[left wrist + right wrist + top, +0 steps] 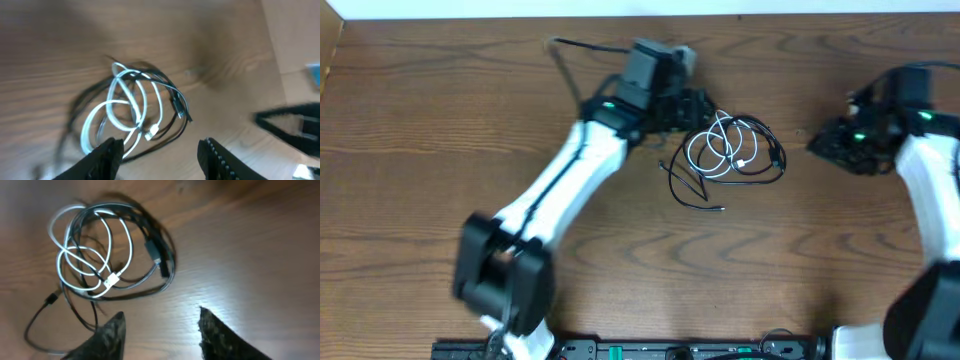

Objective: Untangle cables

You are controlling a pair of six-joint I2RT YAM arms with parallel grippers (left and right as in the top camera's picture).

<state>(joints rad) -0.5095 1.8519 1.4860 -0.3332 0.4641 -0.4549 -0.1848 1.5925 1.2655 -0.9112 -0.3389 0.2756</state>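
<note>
The left gripper (161, 145) hangs over the tabletop (420, 120) near the middle of its far edge. Its fingers are spread apart and nothing is between them, so it is released. Just to the right of it the cables lie on the wood as one loose bundle. The white cable (111, 280) makes several loops, and the black cable (162, 269) goes around and through them. One thin black end runs out of the bundle toward the near edge. Further right, near the right edge, the right gripper (161, 314) is also released, fingers apart and empty, a little apart from the bundle
</note>
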